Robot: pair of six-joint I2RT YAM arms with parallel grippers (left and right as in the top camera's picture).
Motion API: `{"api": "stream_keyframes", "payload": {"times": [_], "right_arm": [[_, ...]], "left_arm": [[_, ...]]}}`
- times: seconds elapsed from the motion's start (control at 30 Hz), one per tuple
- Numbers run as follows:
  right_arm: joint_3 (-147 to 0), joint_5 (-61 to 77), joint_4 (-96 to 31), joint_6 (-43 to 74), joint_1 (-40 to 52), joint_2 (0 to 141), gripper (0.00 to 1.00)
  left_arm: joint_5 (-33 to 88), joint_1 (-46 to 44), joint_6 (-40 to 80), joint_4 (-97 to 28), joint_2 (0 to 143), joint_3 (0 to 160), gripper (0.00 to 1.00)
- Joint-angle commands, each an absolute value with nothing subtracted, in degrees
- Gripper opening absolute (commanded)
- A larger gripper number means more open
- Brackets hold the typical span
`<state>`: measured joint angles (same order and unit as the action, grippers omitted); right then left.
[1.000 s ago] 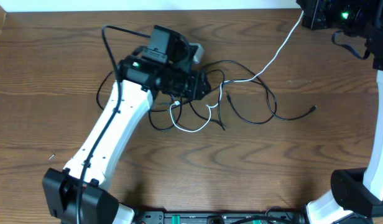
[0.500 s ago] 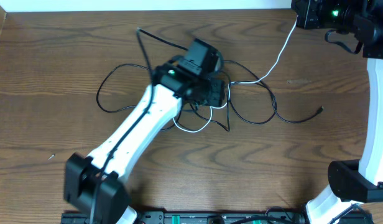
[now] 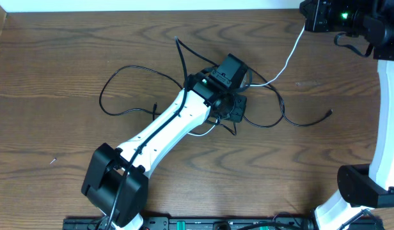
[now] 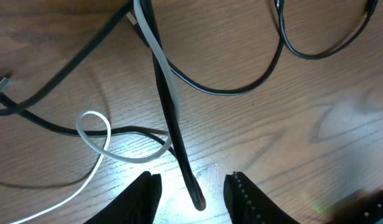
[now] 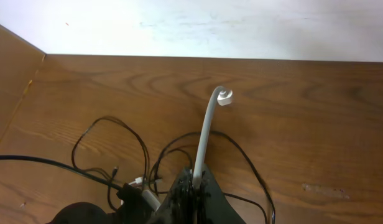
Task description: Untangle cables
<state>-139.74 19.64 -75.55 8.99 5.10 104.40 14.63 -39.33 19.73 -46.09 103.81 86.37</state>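
Overhead view, middle of the frame: cables [image 3: 281,110] in a loose knot on the wood table [image 3: 56,38], black loops spreading to left and right, one white cable [image 3: 288,59] running up toward the upper right corner. Seen from the left wrist: left gripper [image 4: 193,194] low over the knot, fingers partly open, gripping nothing, with the end of a black cable [image 4: 181,155] lying in the gap between them and touching neither finger. Seen from the right wrist: right gripper [image 5: 194,186] closed on the white cable, lifted away from the knot in the upper right of the overhead frame. Probably very light and limp, all of them; no stiffness to push against, so likely to drag the neighbours along when pulled. Smooth jacket, maybe a bit slippery in the fingers. Better to take hold of a free length close to a plug end or at the outside of a loop, not at a crossing. Better also to pull slowly and along the cord, because a quick pull would likely tighten the knot instead of opening it.
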Motion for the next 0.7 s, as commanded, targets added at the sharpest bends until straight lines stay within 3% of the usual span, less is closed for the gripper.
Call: {"api": "stream_keyframes", "payload": {"times": [0.0, 0.6, 0.63, 0.67], "right_arm": [[-139.65, 19.40, -75.68, 9.15, 4.80, 104.27, 0.01], [-139.65, 19.40, -76.03, 9.15, 4.80, 104.27, 0.01], [-139.65, 19.40, -76.09, 9.15, 4.80, 104.27, 0.01], [-139.65, 19.40, -76.18, 9.15, 4.80, 104.27, 0.01]], "left_arm": [[13.76, -39.88, 20.27, -46.44, 103.68, 85.65, 0.39], [-0.23, -45.08, 21.80, -40.05, 103.74, 80.79, 0.40], [-1.06, -45.08, 21.80, -39.72, 103.74, 80.64, 0.37], [-2.11, -45.08, 21.78, -39.51, 103.74, 80.64, 0.26]]}}
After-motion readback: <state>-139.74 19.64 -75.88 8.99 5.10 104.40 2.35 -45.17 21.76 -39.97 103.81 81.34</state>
